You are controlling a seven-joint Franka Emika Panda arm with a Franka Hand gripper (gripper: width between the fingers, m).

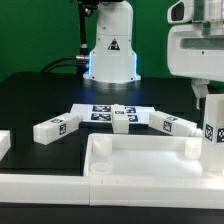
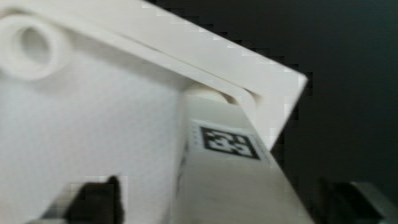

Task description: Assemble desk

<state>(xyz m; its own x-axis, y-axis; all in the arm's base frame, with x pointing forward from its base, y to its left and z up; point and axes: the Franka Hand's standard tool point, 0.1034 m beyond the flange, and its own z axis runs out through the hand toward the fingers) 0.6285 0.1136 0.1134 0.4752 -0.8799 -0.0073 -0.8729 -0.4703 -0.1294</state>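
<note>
- You have the gripper (image 2: 228, 205) low over the panel (image 1: 150, 185), at its near corner on the exterior view's right, since a leg belongs there.
- The leg (image 1: 213, 128) stands upright in that corner with its tag showing. It looks seated, though probably not yet tightened.
- The jaws are apart, one finger on each side of the leg and touching neither face, ready for you to close and turn.
- The spare legs (image 1: 52, 127) lie on the table (image 1: 30, 100) beyond the panel, waiting for the other corners.

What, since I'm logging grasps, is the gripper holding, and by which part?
Apparently nothing: the gripper straddles the upper end of the leg, with gaps showing beside both fingers.
</note>
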